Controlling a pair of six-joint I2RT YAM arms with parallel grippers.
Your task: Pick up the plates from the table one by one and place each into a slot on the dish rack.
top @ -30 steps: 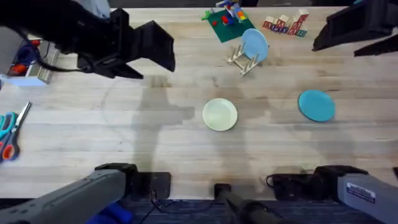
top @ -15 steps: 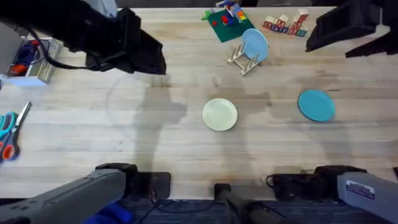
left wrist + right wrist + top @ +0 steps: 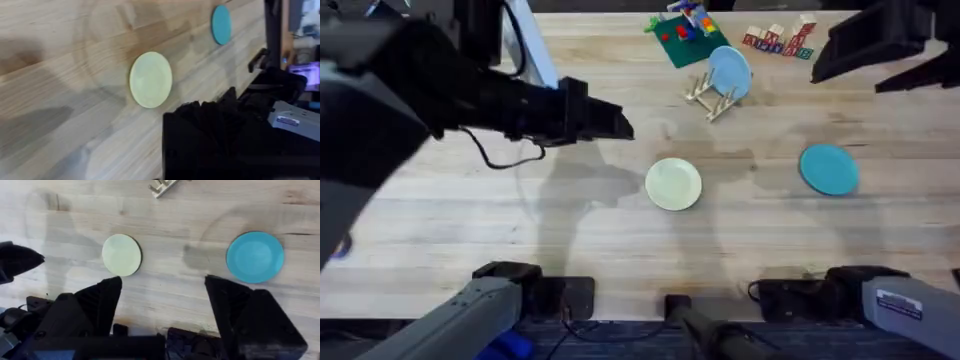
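Cream plate (image 3: 673,184): flat on table (image 3: 570,230), near left gripper (image 3: 617,124), apart.
Teal plate (image 3: 829,168): right, untouched.
Rack (image 3: 712,96): holds pale-blue plate (image 3: 729,70).
Right gripper (image 3: 165,305): wide open.
Left gripper: shut.

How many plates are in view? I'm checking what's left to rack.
3. The cream-yellow plate lies flat mid-table, the teal-blue plate flat to its right, and the light-blue plate stands in the dish rack.
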